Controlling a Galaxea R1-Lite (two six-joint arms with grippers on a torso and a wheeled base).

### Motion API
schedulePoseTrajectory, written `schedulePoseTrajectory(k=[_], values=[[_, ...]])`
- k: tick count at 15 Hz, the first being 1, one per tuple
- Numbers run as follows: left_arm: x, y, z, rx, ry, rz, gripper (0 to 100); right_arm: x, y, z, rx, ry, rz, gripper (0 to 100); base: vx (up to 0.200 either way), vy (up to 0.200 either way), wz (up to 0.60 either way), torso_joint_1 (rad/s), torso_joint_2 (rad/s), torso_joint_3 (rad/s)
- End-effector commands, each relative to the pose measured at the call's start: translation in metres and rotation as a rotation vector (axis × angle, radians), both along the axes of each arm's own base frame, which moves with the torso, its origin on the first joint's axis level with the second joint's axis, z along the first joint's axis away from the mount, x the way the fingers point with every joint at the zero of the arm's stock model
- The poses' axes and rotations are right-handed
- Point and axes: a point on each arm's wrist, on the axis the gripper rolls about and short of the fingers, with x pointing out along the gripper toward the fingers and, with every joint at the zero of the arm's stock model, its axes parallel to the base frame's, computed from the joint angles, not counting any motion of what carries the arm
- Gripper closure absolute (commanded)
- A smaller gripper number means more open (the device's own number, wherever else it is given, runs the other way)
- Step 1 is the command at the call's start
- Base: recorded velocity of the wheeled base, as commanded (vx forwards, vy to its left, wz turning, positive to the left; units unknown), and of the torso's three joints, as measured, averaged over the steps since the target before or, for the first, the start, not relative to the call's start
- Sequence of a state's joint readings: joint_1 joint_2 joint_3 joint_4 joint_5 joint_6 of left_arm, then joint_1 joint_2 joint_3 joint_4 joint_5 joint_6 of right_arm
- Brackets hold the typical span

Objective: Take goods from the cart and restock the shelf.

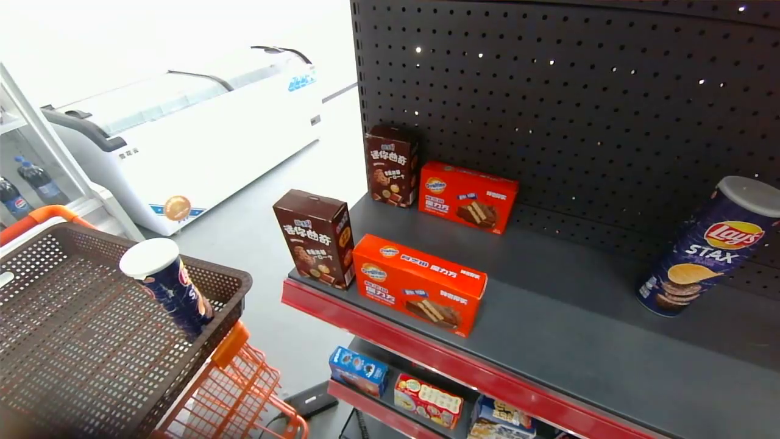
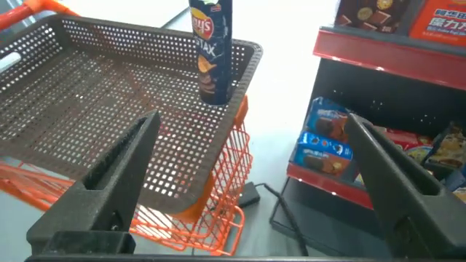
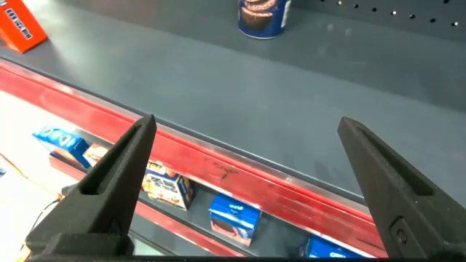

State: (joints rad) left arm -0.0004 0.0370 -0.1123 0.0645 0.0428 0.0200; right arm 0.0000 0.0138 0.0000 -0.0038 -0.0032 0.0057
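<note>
A dark blue chip can with a white lid (image 1: pixel 163 279) stands upright in the far right corner of the cart's brown basket (image 1: pixel 73 341); the left wrist view shows the same can (image 2: pixel 212 51) in the basket (image 2: pixel 95 109). A second chip can (image 1: pixel 707 247) stands on the grey shelf (image 1: pixel 579 329) by the pegboard, its base (image 3: pixel 263 17) in the right wrist view. My left gripper (image 2: pixel 251 182) hangs open in front of the cart, short of the can. My right gripper (image 3: pixel 247 193) is open before the shelf's red front edge (image 3: pixel 218 171). Nothing is between either pair of fingers.
Two brown boxes (image 1: pixel 317 236) and two orange boxes (image 1: pixel 420 283) stand on the shelf's left part. A lower shelf holds more packs (image 1: pixel 426 399). A black pegboard (image 1: pixel 579 91) backs the shelf. A white chest freezer (image 1: pixel 183 134) stands behind the cart. The orange cart frame (image 1: pixel 237 390) sits below the basket.
</note>
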Motion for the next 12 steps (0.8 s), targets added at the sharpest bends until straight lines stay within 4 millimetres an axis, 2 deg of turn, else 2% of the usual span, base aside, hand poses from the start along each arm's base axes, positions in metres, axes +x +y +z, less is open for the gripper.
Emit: schedulePoseTrajectory(k=[1,2,3,4,5,6,7,8,9,11,12], values=[[0.017,0.001,0.047,0.008,0.152,0.031,0,0.000,0.000,0.000,0.000,-0.001,0.000,0,0.000,0.000,0.00,0.000,0.00,0.000],[0.043,0.001,0.065,0.009,0.256,0.035,0,0.000,0.000,0.000,0.000,-0.001,0.000,0,0.000,0.000,0.00,0.000,0.00,0.000],[0.053,0.001,0.071,0.009,0.279,0.040,0,0.000,0.000,0.000,0.000,-0.001,0.000,0,0.000,0.000,0.00,0.000,0.00,0.000],[0.087,0.000,0.081,0.015,0.338,0.032,0,0.000,0.000,0.000,0.000,-0.001,0.000,0,0.000,0.000,0.00,0.000,0.00,0.000],[0.107,0.001,0.082,0.009,0.353,0.038,0,0.000,0.000,0.000,0.000,-0.001,0.000,0,0.000,0.000,0.00,0.000,0.00,0.000],[0.133,0.009,0.078,-0.001,0.403,0.097,0,0.000,0.000,0.000,0.000,-0.001,0.000,0,0.000,0.000,0.00,0.000,0.00,0.000],[0.138,0.011,0.078,-0.004,0.405,0.111,0,0.000,0.000,0.000,0.000,-0.001,0.000,0,0.000,0.000,0.00,0.000,0.00,0.000],[0.170,0.032,0.078,0.026,0.412,0.177,0,0.000,0.000,0.000,0.000,-0.001,0.000,0,0.000,0.000,0.00,0.000,0.00,0.000],[0.189,0.037,0.069,0.040,0.446,0.144,0,0.000,0.000,0.000,0.000,-0.001,0.000,0,0.000,0.000,0.00,0.000,0.00,0.000],[0.203,0.037,0.059,0.051,0.467,0.119,0,0.000,0.000,0.000,0.000,-0.001,0.000,0,0.000,0.000,0.00,0.000,0.00,0.000],[0.225,0.041,0.047,0.072,0.441,0.110,0,0.000,0.000,0.000,0.000,-0.001,0.000,0,0.000,0.000,0.00,0.000,0.00,0.000]])
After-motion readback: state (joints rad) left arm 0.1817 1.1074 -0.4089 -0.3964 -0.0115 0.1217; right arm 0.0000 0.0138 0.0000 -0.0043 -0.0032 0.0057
